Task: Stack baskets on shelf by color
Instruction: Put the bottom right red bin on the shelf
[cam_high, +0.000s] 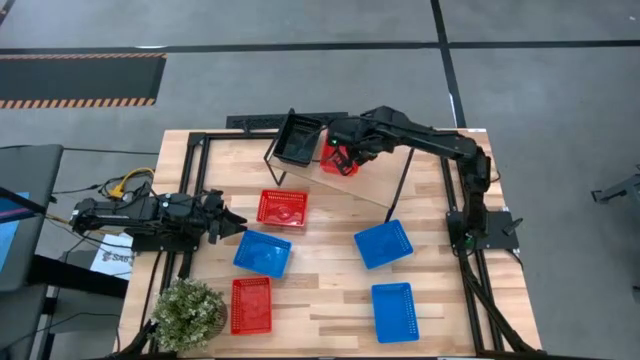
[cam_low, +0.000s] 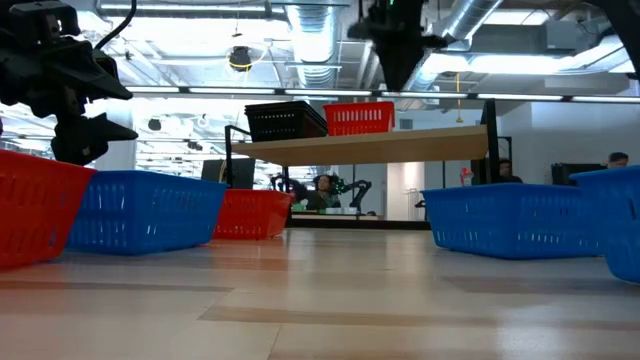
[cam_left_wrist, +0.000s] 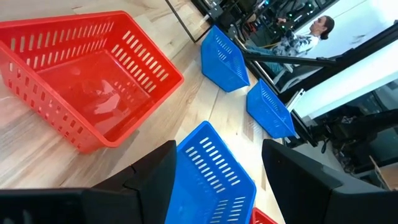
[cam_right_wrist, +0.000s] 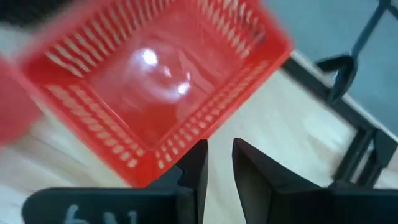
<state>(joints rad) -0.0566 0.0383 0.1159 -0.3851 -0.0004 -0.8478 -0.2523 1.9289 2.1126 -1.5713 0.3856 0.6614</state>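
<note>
The shelf (cam_low: 400, 147) stands at the table's far side. On its board sit stacked black baskets (cam_high: 298, 138) (cam_low: 285, 120) and one red basket (cam_high: 338, 157) (cam_low: 358, 118) (cam_right_wrist: 155, 81), resting on their bottoms. My right gripper (cam_high: 347, 148) (cam_right_wrist: 221, 165) has just closed on the red basket's rim. My left gripper (cam_high: 232, 222) (cam_left_wrist: 217, 180) is partly open, low over the near-left blue basket (cam_high: 262, 252) (cam_left_wrist: 211, 177). Two more red baskets (cam_high: 282, 208) (cam_high: 251, 305) and two more blue baskets (cam_high: 383, 243) (cam_high: 395, 312) lie on the table.
A potted plant (cam_high: 188, 312) stands at the table's near left corner. The shelf's thin black legs (cam_high: 402, 185) reach down to the table. Bare wood lies between the red and blue baskets at the table's middle (cam_high: 330, 270). A person (cam_left_wrist: 311, 34) sits in the room beyond.
</note>
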